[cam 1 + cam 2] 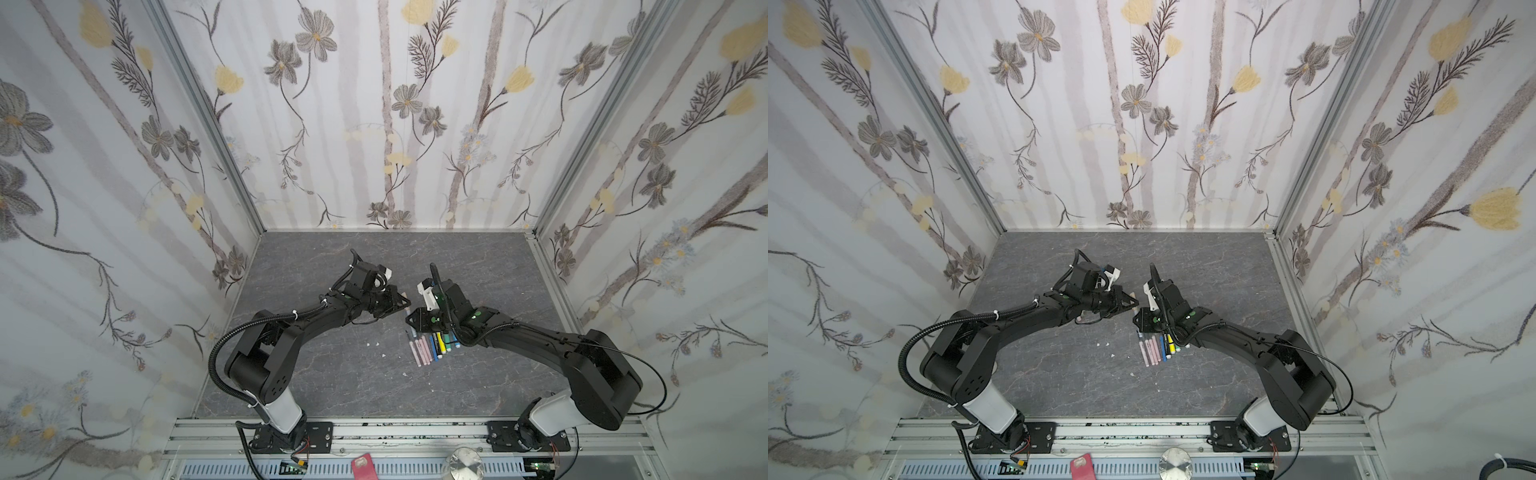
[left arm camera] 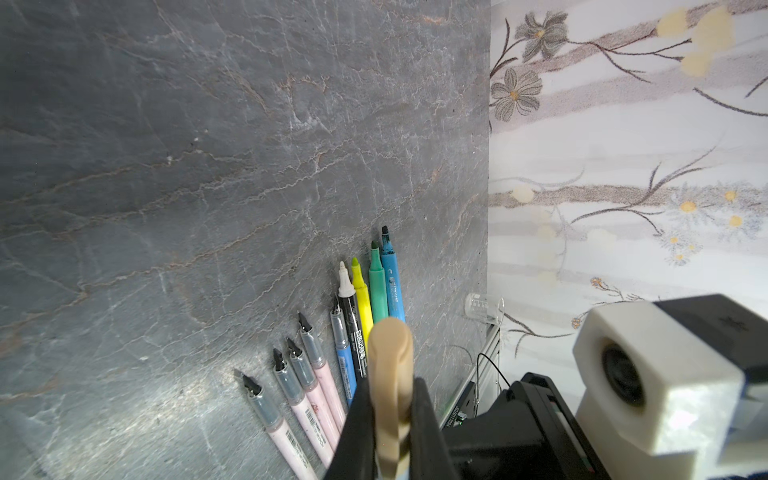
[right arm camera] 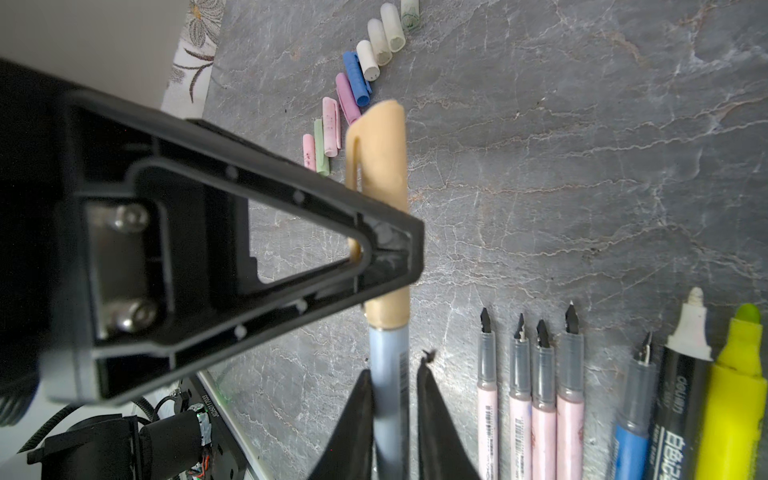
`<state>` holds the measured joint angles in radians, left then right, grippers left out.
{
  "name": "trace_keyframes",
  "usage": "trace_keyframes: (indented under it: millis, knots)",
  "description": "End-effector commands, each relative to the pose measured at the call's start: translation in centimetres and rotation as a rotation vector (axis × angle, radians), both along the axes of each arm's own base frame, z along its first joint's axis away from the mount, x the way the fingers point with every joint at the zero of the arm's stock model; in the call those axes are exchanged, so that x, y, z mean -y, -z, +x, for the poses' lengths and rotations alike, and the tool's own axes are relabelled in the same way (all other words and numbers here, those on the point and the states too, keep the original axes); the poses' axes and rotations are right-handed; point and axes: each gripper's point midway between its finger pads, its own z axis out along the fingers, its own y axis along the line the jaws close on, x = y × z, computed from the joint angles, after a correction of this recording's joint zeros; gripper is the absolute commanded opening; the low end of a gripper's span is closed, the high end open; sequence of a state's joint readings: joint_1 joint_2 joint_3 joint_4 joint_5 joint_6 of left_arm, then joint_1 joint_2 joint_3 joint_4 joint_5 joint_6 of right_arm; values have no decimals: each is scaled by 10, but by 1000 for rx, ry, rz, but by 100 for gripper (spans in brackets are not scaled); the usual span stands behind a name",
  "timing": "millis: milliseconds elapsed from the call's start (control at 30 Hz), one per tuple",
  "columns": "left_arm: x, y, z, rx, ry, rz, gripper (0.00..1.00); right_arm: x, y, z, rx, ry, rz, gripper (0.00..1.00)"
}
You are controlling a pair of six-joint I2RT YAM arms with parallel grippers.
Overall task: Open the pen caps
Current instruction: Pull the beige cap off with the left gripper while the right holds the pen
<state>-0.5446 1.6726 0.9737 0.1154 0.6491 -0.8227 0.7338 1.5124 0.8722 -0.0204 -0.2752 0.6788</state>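
One grey-blue pen point(image 3: 388, 349) is gripped from both ends: left gripper point(image 2: 391, 386) clamps its tan cap point(image 3: 380, 141), right gripper point(image 3: 395, 374) clamps the barrel.

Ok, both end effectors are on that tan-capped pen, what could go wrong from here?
The grey-blue pen may slip through the right end effector instead of the tan cap coming off in the left end effector. If the cap pops suddenly, the right end effector could jerk into the uncapped pens beside it and scatter them.
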Motion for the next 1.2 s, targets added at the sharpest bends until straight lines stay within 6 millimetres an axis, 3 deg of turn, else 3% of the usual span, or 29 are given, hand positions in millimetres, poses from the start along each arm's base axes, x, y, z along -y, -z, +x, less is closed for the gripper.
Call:
trace_keyframes:
  millis: [0,100,633,767,800,867,1167]
  knots:
    - [3,-7,4,19,-3,-17,0,-3,-2,1,10,-11,11,7]
    - [3,-4,5,17,0,-10,0,-3,-2,0,11,-12,11,0]
    - [-8,9,51,58,-50,113,0,-4,12,-34,-20,-29,-5,0]
    - [-15,6,61,65,-65,123,0,-7,10,-45,-15,-36,2,0]
    - [-18,5,64,68,-69,126,0,-1,21,-51,-33,-32,-18,0]
    - [-23,4,66,69,-78,131,0,2,23,-54,-39,-28,-24,0]
    - [-50,8,65,61,-120,149,0,7,25,-62,-38,-31,-36,0]
